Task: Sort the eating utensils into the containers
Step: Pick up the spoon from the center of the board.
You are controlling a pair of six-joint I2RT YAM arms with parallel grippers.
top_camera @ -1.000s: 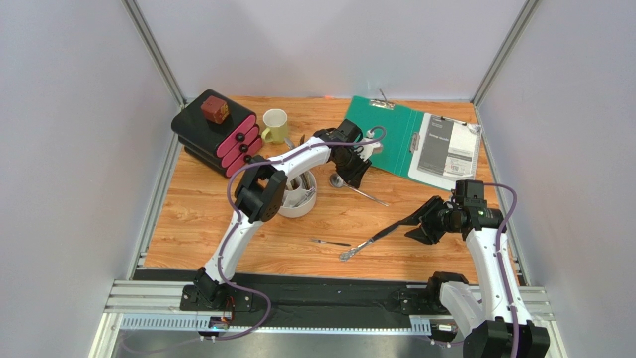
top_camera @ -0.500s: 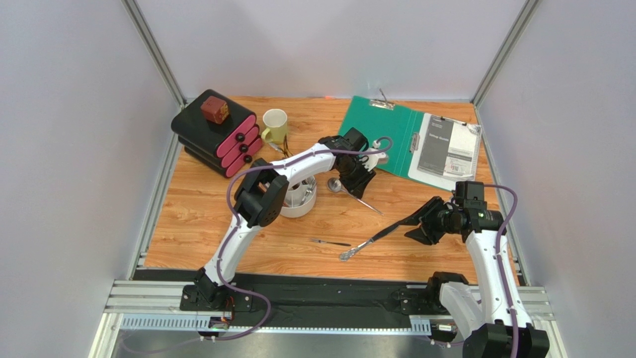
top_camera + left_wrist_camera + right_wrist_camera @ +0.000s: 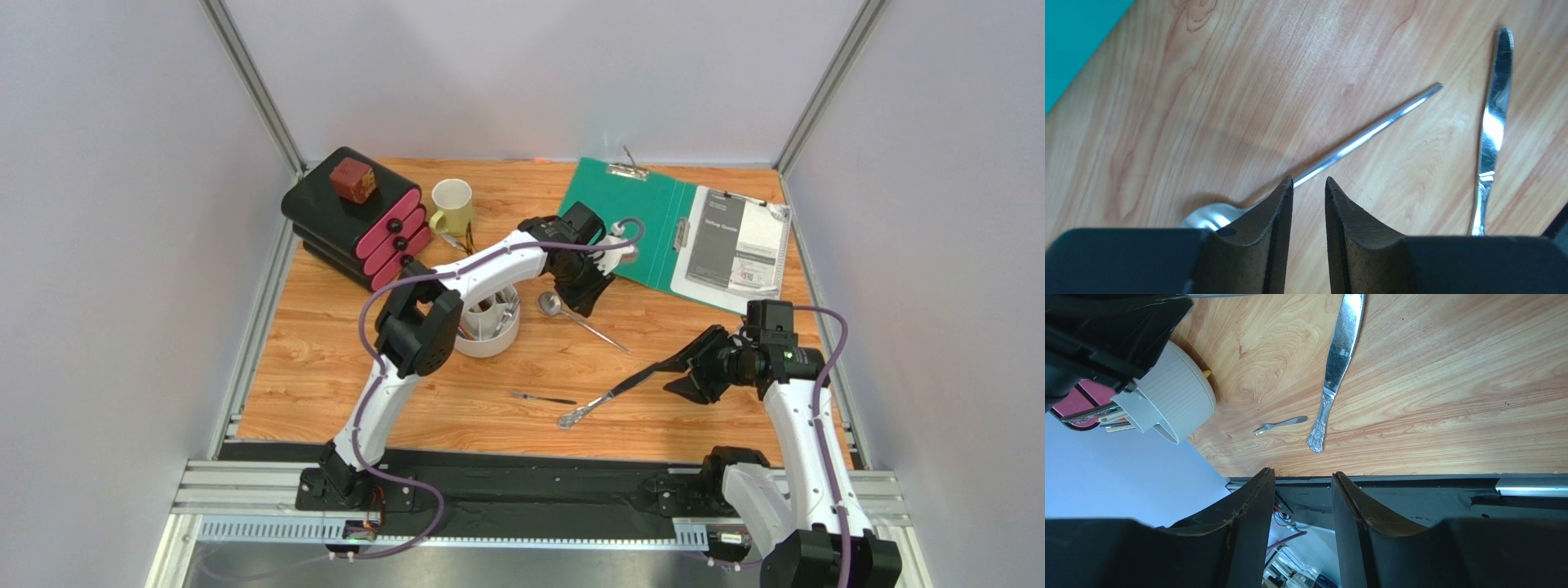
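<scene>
Just under our left pincer (image 3: 1309, 180), jaws narrowly apart, a slim silver metal spoon (image 3: 1370, 130) lies on the wooden surface (image 3: 1229, 92); our right pincer (image 3: 1303, 473) gapes empty near a long silver metal knife (image 3: 1343, 337).

"Setup Guide" legible on printed sheet (image 3: 736, 251) on green clipboard (image 3: 626, 221), rest too small to read

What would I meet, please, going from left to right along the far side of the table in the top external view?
Black-and-pink stack → pale yellow mug → green clipboard folder.
</scene>
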